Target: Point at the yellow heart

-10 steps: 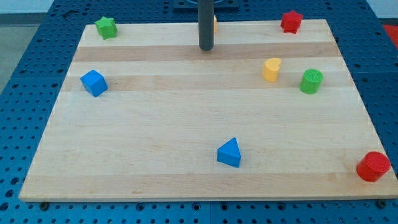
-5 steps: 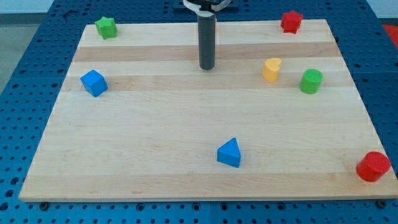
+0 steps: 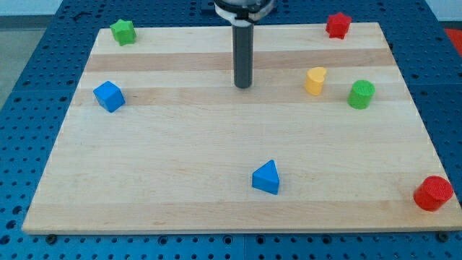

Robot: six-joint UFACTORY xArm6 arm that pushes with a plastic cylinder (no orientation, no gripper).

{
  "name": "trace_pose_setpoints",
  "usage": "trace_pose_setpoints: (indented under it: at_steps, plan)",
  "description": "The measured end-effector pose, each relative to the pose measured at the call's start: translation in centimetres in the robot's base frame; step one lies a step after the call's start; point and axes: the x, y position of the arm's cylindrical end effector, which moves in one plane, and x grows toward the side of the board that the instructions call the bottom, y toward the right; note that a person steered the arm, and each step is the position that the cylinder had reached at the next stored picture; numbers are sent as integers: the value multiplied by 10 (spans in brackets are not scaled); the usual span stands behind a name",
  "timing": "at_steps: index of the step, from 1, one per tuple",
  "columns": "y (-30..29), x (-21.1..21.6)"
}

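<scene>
The yellow heart (image 3: 315, 80) stands on the wooden board (image 3: 180, 166) at the view's upper right, just left of a green cylinder (image 3: 361, 94). My dark rod comes down from the view's top centre and my tip (image 3: 243, 85) rests on the board. The tip is well to the left of the yellow heart, at about the same height in the view, and touches no block.
A green star (image 3: 123, 32) sits at the top left, a red star (image 3: 337, 24) at the top right, a blue cube (image 3: 109, 96) at the left, a blue triangular block (image 3: 266, 178) at the lower centre, and a red cylinder (image 3: 433, 193) at the bottom right corner.
My tip has moved toward the view's bottom, from near the board's top edge to about level with the yellow heart. No block has moved.
</scene>
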Motion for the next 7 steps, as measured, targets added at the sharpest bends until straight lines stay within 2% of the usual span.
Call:
trace_pose_setpoints:
  at_steps: [1,2,7]
  plan:
    - [16,54]
    - [22,82]
    - [22,86]
